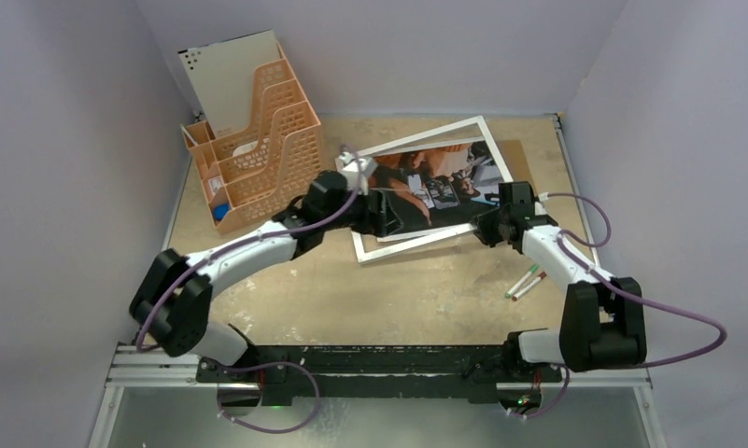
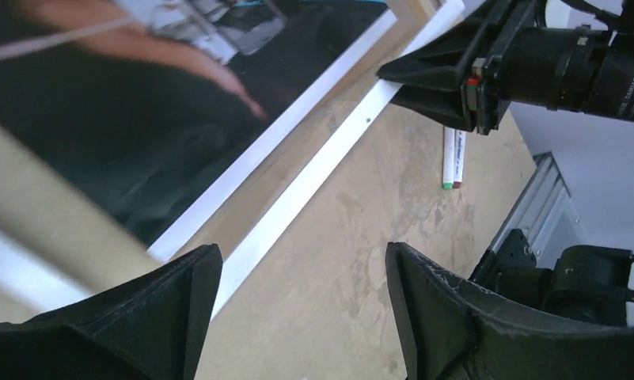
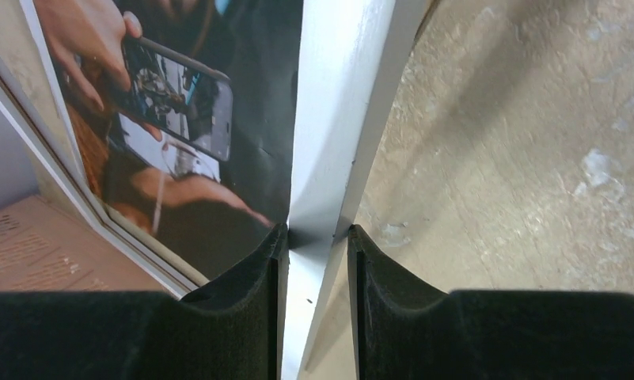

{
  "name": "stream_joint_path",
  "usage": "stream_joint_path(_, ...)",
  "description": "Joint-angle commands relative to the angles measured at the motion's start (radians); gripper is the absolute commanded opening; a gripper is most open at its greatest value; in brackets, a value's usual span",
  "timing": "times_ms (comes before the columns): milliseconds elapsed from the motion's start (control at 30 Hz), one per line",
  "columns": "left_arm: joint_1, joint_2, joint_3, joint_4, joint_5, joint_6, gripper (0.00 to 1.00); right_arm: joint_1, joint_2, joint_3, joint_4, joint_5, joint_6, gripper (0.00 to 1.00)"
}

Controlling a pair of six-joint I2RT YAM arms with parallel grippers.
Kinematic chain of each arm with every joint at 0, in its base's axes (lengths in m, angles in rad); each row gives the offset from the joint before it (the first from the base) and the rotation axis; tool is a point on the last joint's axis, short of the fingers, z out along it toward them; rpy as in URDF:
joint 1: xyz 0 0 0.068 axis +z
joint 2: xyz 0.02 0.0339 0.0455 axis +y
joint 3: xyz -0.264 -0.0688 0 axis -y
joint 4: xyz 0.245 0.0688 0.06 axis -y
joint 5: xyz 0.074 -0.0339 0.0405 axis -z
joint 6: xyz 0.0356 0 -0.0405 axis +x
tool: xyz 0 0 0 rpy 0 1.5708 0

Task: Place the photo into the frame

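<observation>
The frame (image 1: 444, 129) is held up off the table at its near edge, white rim around the photo (image 1: 426, 182), a dark print of a man holding a phone. My right gripper (image 1: 488, 229) is shut on the frame's near right rim; the right wrist view shows the white rim (image 3: 337, 95) pinched between the fingers of that gripper (image 3: 317, 237), with the photo (image 3: 179, 119) just left of it. Over the frame's near edge, my left gripper (image 1: 388, 217) is open. In its wrist view the gripper (image 2: 301, 269) holds nothing, and the rim (image 2: 321, 162) and photo (image 2: 139, 119) lie beyond.
An orange mesh file organizer (image 1: 258, 149) stands at the back left, close to the left arm. Two markers (image 1: 527, 283) lie right of centre, near the right arm. A brown hardboard sheet (image 1: 517, 159) pokes out beneath the frame's far right side.
</observation>
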Motion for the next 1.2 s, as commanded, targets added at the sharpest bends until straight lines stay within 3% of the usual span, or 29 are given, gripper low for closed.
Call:
stream_joint_path(0,-0.114,0.171,0.21,0.025,0.014,0.212,0.78,0.001,-0.078,-0.013,-0.01,-0.047,0.002,0.0)
stream_joint_path(233,-0.186,0.396,0.357,0.046,0.086,0.397,0.74,0.001,-0.141,-0.019,-0.039,-0.085,0.015,0.0)
stream_joint_path(400,-0.223,0.463,0.359,0.1,0.146,0.439,0.74,0.0,-0.17,-0.016,-0.04,-0.101,0.009,0.0)
stream_joint_path(733,-0.279,0.559,0.4,0.102,-0.047,0.504,0.72,0.0,-0.199,0.0,-0.05,-0.131,-0.018,0.0)
stream_joint_path(967,-0.281,0.613,0.472,0.056,-0.017,0.538,0.39,0.001,-0.227,-0.018,-0.023,-0.156,-0.029,0.0)
stream_joint_path(1167,-0.282,0.621,0.522,0.02,0.016,0.552,0.0,0.001,-0.241,-0.006,-0.032,-0.139,-0.055,0.0)
